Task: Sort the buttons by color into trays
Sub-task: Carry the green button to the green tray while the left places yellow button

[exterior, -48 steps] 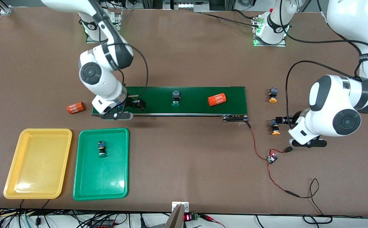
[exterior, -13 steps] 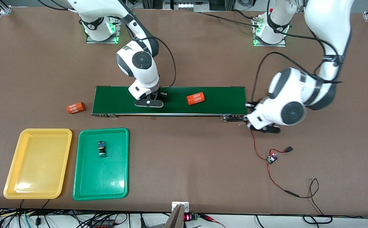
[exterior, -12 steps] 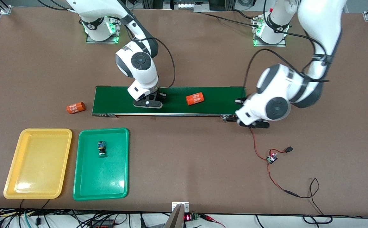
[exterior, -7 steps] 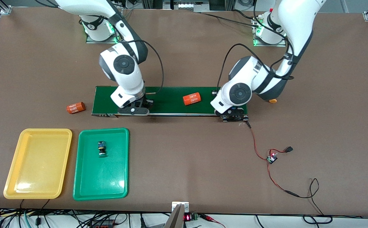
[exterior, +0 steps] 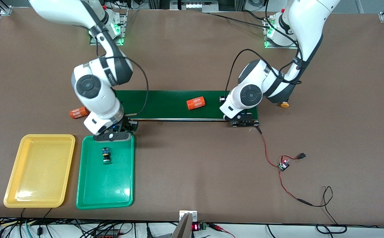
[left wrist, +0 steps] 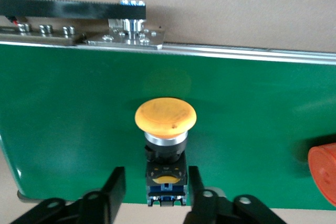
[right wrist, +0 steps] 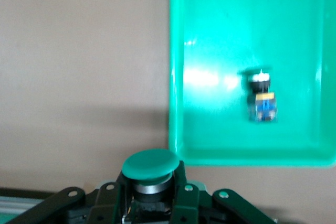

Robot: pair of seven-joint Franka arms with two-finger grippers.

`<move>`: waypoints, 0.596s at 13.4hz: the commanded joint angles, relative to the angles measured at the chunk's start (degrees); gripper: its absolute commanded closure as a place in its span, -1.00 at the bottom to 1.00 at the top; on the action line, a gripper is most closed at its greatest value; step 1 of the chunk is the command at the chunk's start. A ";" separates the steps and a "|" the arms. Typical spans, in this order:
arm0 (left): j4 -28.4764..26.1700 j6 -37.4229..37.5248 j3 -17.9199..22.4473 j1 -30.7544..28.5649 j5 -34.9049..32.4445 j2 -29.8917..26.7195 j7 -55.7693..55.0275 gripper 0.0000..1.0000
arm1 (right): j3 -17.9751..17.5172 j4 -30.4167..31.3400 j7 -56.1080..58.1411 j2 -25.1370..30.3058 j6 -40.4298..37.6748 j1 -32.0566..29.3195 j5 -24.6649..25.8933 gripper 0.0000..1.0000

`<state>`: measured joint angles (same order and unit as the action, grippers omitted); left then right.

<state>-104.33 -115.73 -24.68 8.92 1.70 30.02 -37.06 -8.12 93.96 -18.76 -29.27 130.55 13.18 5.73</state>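
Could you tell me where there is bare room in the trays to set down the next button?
The yellow tray is bare throughout. The green tray holds one green-capped button in the half toward the conveyor belt; its half nearer the front camera is bare. It is crowded at that belt-side rim, where the right gripper hangs, shut on a second green-capped button.

Two green-capped buttons (exterior: 106, 155) (right wrist: 150, 169), two orange-capped buttons (left wrist: 165, 116) (exterior: 284, 105), two trays (exterior: 40, 136) (exterior: 106, 185), two orange cylinders (exterior: 195, 103) (exterior: 76, 113), one conveyor belt (exterior: 165, 102)
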 commanded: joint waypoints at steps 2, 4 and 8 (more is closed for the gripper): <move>2.62 9.34 0.41 -0.83 0.14 -5.85 -1.44 -1.00 | -0.67 -7.74 9.43 -8.59 6.79 -4.38 -2.65 1.00; 9.55 18.74 2.17 -1.97 0.14 -6.03 1.54 -1.00 | -0.67 -7.91 9.89 -10.80 8.76 -5.26 -2.57 1.00; 10.73 25.19 9.63 -2.15 -1.34 -6.20 13.89 -1.00 | -0.67 -8.53 12.69 -13.26 9.81 -5.53 -2.57 0.95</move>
<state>-93.90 -92.81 -17.97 6.75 1.39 23.18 -30.85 -8.12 87.33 -8.37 -41.43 140.06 8.12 4.11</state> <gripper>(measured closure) 0.000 0.665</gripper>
